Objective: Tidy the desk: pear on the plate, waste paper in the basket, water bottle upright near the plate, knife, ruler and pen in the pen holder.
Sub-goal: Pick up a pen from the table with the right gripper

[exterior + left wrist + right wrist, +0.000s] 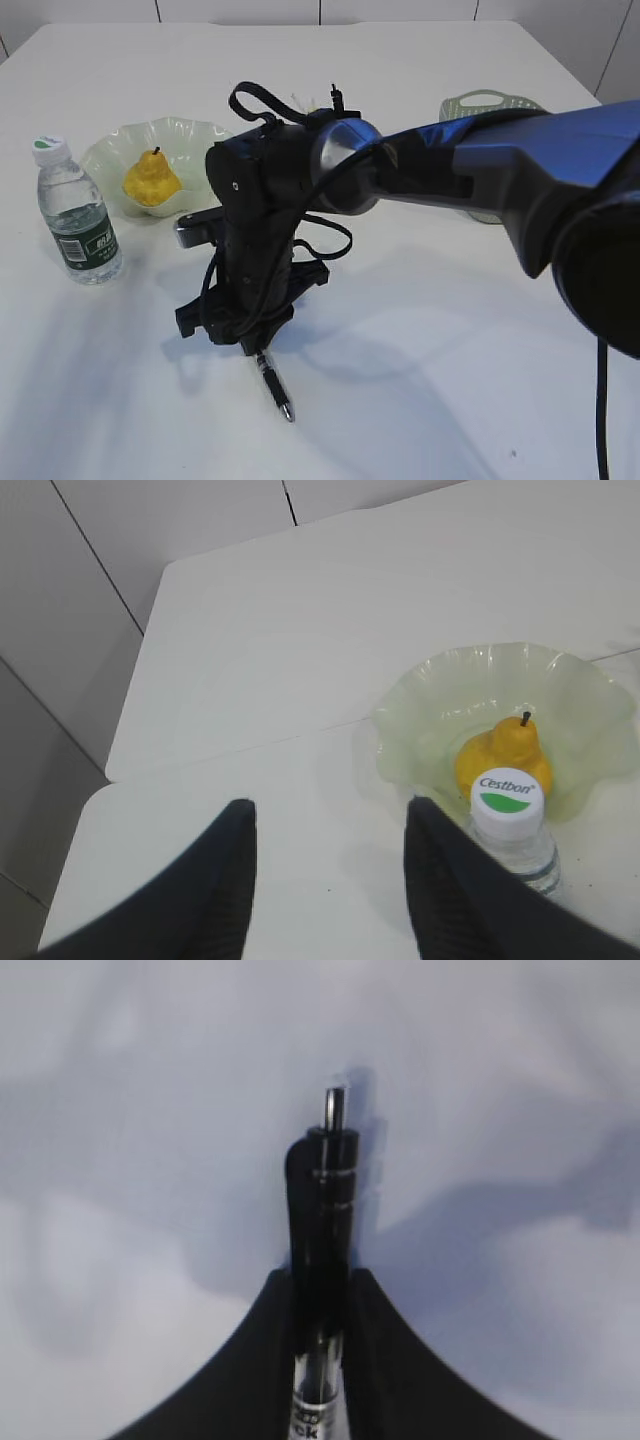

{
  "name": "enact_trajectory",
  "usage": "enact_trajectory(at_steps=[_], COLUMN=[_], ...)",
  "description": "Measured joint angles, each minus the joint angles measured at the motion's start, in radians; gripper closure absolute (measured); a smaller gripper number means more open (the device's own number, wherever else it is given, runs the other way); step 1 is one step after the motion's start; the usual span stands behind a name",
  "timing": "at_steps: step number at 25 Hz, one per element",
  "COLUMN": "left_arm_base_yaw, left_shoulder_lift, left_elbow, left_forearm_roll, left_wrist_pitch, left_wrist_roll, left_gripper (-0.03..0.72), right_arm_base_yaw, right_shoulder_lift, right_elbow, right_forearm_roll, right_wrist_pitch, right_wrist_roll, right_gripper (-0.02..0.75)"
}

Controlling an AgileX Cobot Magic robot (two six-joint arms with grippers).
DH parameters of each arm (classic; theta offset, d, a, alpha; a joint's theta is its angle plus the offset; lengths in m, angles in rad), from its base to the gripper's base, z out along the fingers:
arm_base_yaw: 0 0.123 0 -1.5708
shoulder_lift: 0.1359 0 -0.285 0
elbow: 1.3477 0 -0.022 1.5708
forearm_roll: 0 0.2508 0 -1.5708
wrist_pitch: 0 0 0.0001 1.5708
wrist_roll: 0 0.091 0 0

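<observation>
My right gripper [255,348] reaches across to the middle of the desk [420,380], pointing down, and is shut on a black pen [275,385] whose silver tip pokes out toward the front. In the right wrist view the pen [328,1185] sits squeezed between the fingers of the right gripper [320,1278]. The yellow pear [151,180] lies in the wavy green plate [195,135]. The water bottle [77,215] stands upright just left of the plate. My left gripper [332,812] hangs open and empty above the desk beside the bottle cap [506,798]. The pen holder is mostly hidden behind my right arm; knife, ruler and waste paper are out of view.
The grey-green basket [478,103] stands at the back right, partly behind my right arm [480,165]. The desk's left edge [105,775] and a seam between two tabletops show in the left wrist view.
</observation>
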Motion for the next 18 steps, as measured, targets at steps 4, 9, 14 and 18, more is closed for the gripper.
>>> enact_trajectory(at_steps=[4, 9, 14, 18], left_arm_base_yaw=[0.0, 0.0, 0.0, 0.0], left_shoulder_lift=[0.0, 0.0, 0.0, 0.0], left_elbow=[0.0, 0.0, 0.0, 0.0], left_forearm_roll=[0.0, 0.0, 0.0, 0.0], left_wrist_pitch=[0.0, 0.0, 0.0, 0.0], left_wrist_roll=[0.0, 0.0, 0.0, 0.0], left_gripper=[0.347, 0.347, 0.347, 0.347], right_arm_base_yaw=[0.0, 0.0, 0.0, 0.0], right_shoulder_lift=[0.002, -0.01, -0.014, -0.037], right_elbow=[-0.058, -0.072, -0.072, -0.072], right_forearm_roll=[-0.067, -0.134, -0.138, -0.126], right_wrist_pitch=[0.008, 0.015, 0.021, 0.022], right_wrist_roll=[0.023, 0.047, 0.047, 0.047], right_gripper=[0.654, 0.655, 0.655, 0.657])
